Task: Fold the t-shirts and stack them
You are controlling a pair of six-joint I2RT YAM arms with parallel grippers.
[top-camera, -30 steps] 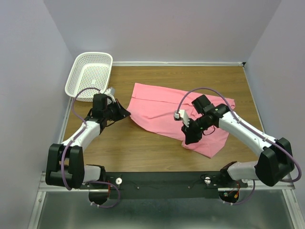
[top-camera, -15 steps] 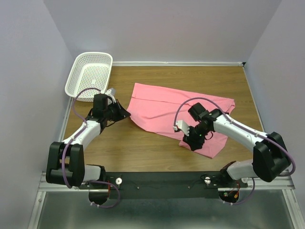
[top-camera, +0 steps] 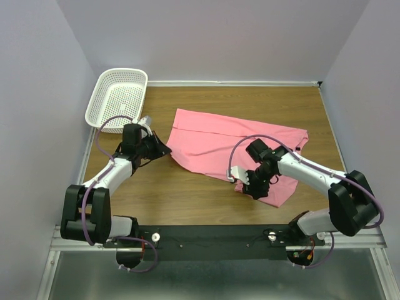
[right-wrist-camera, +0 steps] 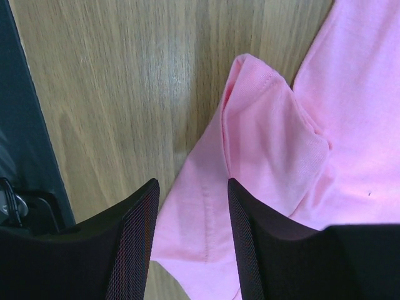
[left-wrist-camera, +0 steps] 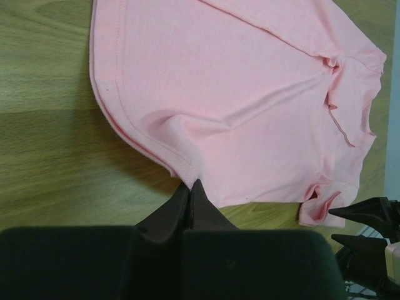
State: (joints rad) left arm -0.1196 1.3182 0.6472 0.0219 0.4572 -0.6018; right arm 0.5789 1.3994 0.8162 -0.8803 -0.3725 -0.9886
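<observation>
The t-shirt [top-camera: 212,140] lies spread on the table [top-camera: 187,200], from its middle towards the right; the basket [top-camera: 119,99] sits in the far left corner, behind and to the left of the t-shirt, apart from it; the left gripper [top-camera: 166,149] lies between the two, in front of the basket, its tips meeting the t-shirt's left hem; the right gripper [top-camera: 248,187] hangs over the t-shirt's near edge, cloth between its parted fingers, perhaps touching
</observation>
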